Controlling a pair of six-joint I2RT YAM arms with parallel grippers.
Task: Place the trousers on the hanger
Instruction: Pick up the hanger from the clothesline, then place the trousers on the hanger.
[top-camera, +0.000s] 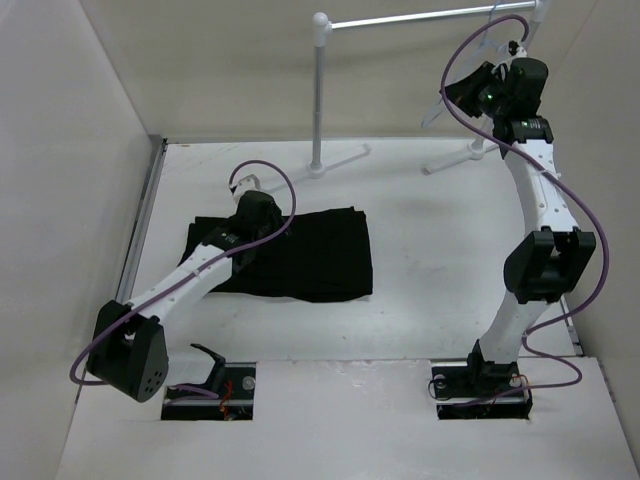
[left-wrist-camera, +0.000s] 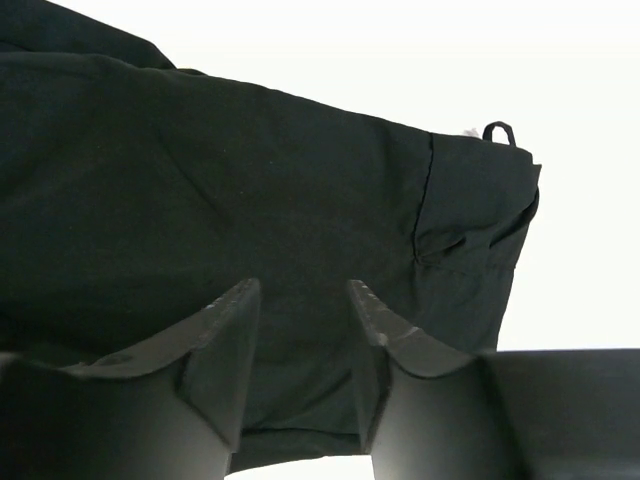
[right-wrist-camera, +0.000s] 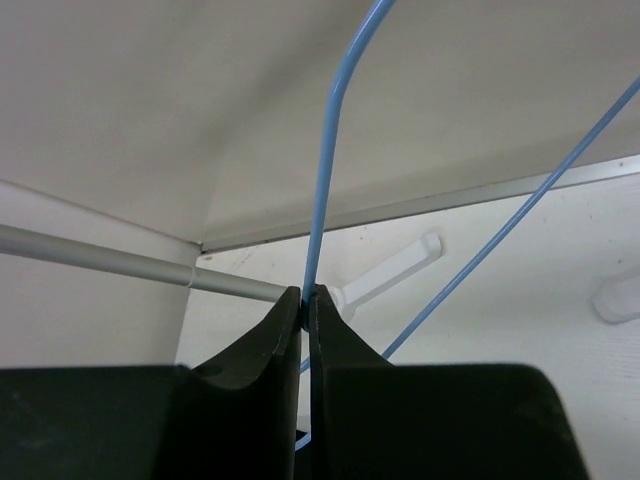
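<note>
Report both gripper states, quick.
Left gripper: open, jaws apart over the trousers, nothing gripped.
Right gripper: shut on the hanger wire.

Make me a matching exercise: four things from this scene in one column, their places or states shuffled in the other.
1 trousers
2 hanger
3 left gripper
4 rack

A white tube standing at the table's far side
B jaws apart over the trousers
C lying flat on the table
D thin blue wire pinched by the right gripper

Pairs: 1-C, 2-D, 3-B, 4-A
</note>
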